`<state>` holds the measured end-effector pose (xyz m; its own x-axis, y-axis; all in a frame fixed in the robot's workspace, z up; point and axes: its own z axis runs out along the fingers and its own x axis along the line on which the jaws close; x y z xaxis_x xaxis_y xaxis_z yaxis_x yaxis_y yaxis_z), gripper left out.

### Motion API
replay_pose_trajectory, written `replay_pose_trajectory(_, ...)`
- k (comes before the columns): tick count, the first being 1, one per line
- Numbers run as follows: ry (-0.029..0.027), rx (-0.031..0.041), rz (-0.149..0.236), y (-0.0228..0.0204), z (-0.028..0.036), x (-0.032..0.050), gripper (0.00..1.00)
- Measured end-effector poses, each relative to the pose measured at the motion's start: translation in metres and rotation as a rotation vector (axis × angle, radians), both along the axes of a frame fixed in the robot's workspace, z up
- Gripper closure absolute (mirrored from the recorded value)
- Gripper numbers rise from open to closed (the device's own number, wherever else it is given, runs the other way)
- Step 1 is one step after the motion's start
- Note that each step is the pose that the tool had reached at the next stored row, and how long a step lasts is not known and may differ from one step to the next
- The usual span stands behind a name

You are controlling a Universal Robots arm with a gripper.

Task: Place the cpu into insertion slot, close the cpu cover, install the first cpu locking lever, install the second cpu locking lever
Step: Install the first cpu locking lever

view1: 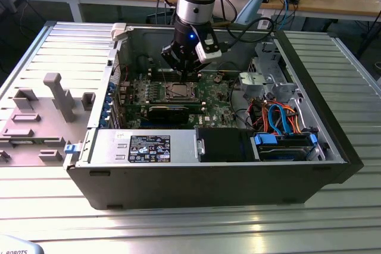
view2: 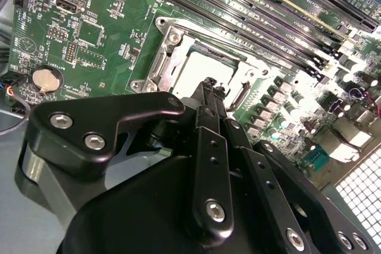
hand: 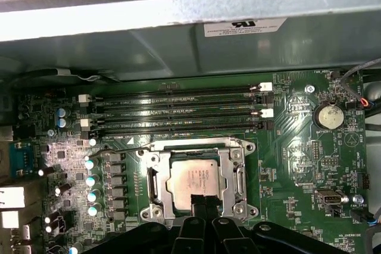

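The narrow black jaws, pressed together and empty, hover over the silvery square cpu already seated under its silver frame cpu cover; press gently, squarely.

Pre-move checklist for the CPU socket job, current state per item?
1. cpu seated in insertion slot: ok, it lies flat inside.
2. cpu cover down over the chip: ok, frame surrounds it.
3. Locking levers latched: cannot tell; one thin lever sticks out beside the socket.
4. gripper over the socket edge: ok.
5. Fingers shut, holding nothing: ok.
6. memory slots free of the arm: ok.
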<state>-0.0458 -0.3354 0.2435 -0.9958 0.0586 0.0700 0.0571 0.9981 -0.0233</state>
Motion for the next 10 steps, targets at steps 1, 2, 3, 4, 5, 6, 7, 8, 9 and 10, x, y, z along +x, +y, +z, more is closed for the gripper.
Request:
replay_pose_trajectory(1,0.0,0.0,0.001,0.0,0.0,0.0,0.89)
replay_pose_trajectory(2,0.0,0.0,0.002,0.0,0.0,0.0,0.89)
replay_pose_trajectory(3,0.0,0.0,0.003,0.0,0.0,0.0,0.89)
replay_pose_trajectory(4,0.0,0.0,0.005,0.0,0.0,0.0,0.89)
replay_pose_trajectory(5,0.0,0.0,0.007,0.0,0.0,0.0,0.89)
replay_pose_trajectory(6,0.0,0.0,0.008,0.0,0.0,0.0,0.89)
replay_pose_trajectory(7,0.0,0.0,0.009,0.0,0.0,0.0,0.89)
replay_pose_trajectory(8,0.0,0.0,0.009,0.0,0.0,0.0,0.89)
replay_pose_trajectory(9,0.0,0.0,0.01,0.0,0.0,0.0,0.89)
replay_pose_trajectory(10,0.0,0.0,0.011,0.0,0.0,0.0,0.89)
